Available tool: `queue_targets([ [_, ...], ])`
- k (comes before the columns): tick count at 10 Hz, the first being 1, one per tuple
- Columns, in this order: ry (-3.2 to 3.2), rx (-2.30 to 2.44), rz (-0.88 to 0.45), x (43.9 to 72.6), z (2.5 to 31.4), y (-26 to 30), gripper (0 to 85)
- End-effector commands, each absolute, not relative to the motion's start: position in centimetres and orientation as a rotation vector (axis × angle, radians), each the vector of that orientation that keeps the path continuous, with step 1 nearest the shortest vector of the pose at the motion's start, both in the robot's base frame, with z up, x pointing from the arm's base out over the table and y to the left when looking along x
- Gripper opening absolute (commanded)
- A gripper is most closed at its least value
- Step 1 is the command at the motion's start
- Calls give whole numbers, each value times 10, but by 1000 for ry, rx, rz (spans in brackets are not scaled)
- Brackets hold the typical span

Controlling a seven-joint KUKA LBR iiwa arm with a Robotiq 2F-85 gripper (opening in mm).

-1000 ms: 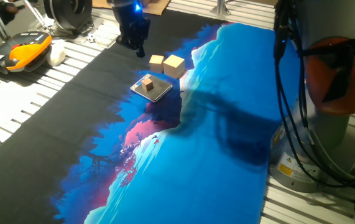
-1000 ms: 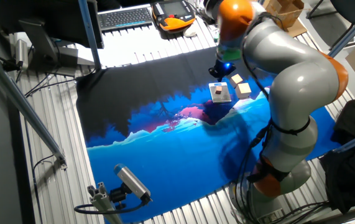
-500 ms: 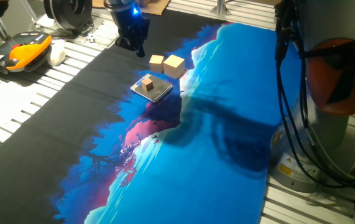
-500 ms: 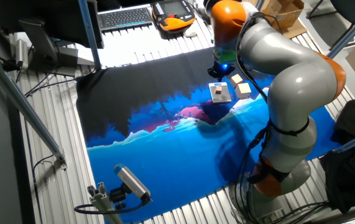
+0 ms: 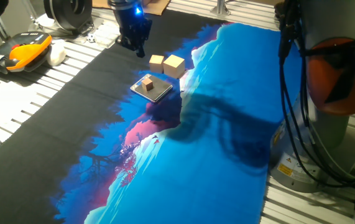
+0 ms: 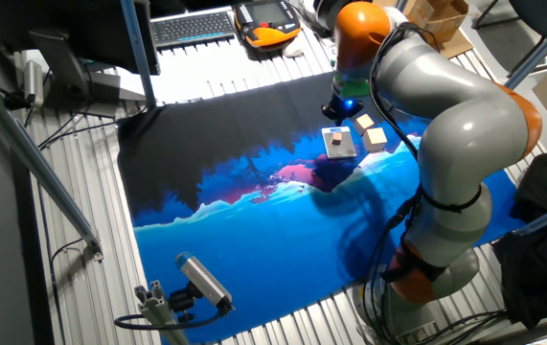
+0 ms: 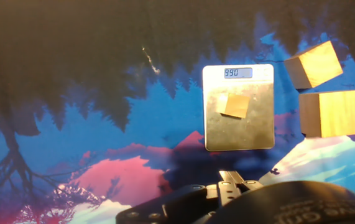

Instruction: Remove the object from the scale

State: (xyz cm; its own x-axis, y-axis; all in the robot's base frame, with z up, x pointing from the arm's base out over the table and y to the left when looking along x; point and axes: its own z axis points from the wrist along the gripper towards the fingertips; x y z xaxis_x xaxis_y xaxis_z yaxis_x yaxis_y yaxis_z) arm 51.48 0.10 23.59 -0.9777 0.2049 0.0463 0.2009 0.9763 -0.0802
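Note:
The scale (image 5: 152,89) is a thin silver square slab on the dark-and-blue mat. The object, a tiny tan-brown cube (image 5: 148,83), sits on its top. My gripper (image 5: 135,46) is black with a blue light. It hovers above the mat behind and to the left of the scale, touching nothing. The other fixed view shows the gripper (image 6: 338,107) just beyond the scale (image 6: 340,144) and cube (image 6: 336,137). The hand view looks down on the scale (image 7: 252,134), which has a lit display, and the cube (image 7: 234,104). The fingers are too dark to read.
Two larger pale wooden blocks (image 5: 156,61) (image 5: 174,65) lie just behind the scale, to the right in the hand view (image 7: 320,64) (image 7: 336,113). An orange-and-black pendant (image 5: 22,51) lies off the mat at the left. The arm's base and cables (image 5: 326,93) stand at the right.
The arm's upper joints swayed slightly. The gripper stays almost where it was behind the scale. The cube rests on the scale as before.

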Motion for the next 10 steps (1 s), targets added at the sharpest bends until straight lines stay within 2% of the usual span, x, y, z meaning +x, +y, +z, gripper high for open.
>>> queue_targets([
  [1, -3068, -303, 141, 515, 236, 1, 0],
  [2, -3070, -276, 189, 515, 236, 1, 0],
  [5, -3083, -288, 175, 528, 226, -13, 510],
  [10, -3073, -287, 111, 554, 181, -43, 510],
])
